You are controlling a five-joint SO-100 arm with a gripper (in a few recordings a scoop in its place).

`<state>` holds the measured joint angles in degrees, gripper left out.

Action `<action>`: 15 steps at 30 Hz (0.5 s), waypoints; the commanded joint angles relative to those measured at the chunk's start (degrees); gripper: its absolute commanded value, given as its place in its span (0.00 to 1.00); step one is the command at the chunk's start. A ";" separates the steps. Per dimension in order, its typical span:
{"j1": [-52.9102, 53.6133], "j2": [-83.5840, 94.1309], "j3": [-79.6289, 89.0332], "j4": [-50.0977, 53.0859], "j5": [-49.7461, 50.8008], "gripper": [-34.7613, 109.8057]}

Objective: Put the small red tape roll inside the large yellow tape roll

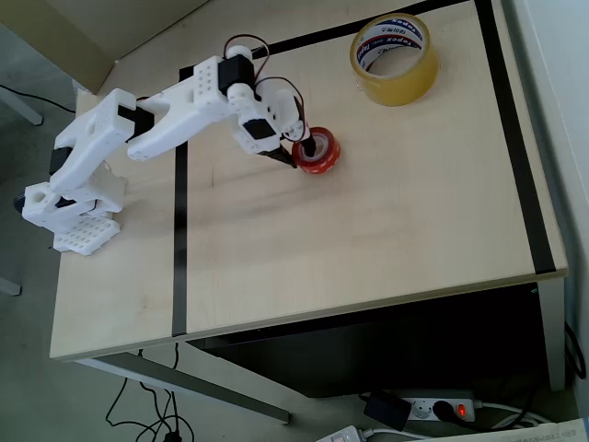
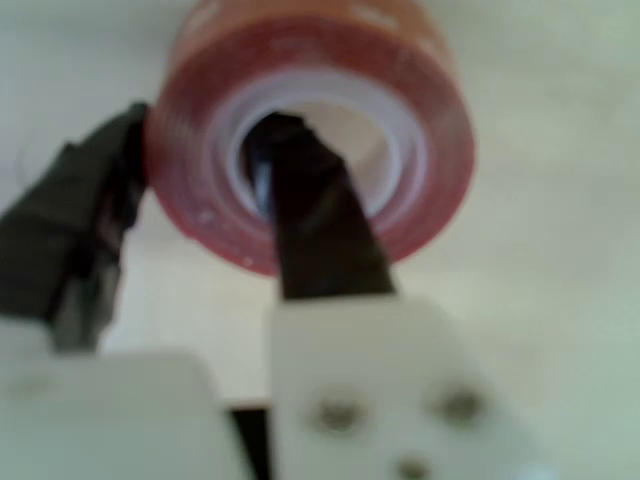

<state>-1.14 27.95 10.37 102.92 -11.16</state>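
We have the white arm's two-finger gripper [image 2: 200, 215] lowered onto the small, bright red-orange tape roll with its white inner core [image 1: 319, 151], which lies flat on the pale wooden table [image 1: 368, 230] a little above and right of the middle in the overhead view. In the wrist view one dark finger [image 2: 310, 220] reaches down into the core, while the other sits just outside the wall at about nine o'clock of the ring; the jaws straddle the wall, and we cannot tell from the blurred picture whether they are pressing on it yet. So the step in hand, as we judge it, is the grasp. To do it well we should grip firmly and evenly, so that the wall is pinched between both fingers rather than pushed sideways across the smooth table, and keep the inner finger deep enough to catch the core. The wide, tall ring of translucent yellowish packing tape with a printed white core [image 1: 394, 59] stands well apart, at roughly one o'clock from the red roll in the overhead view, its opening facing up. We would lift straight up until clear of that roll's rim before carrying across.
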 commanded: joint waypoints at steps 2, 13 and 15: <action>-0.88 8.09 -23.73 0.00 -1.32 0.24; -7.12 12.30 -24.17 -11.51 -1.14 0.24; -8.26 12.13 -24.17 -14.77 -1.32 0.24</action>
<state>-7.29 28.83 -8.09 93.78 -11.87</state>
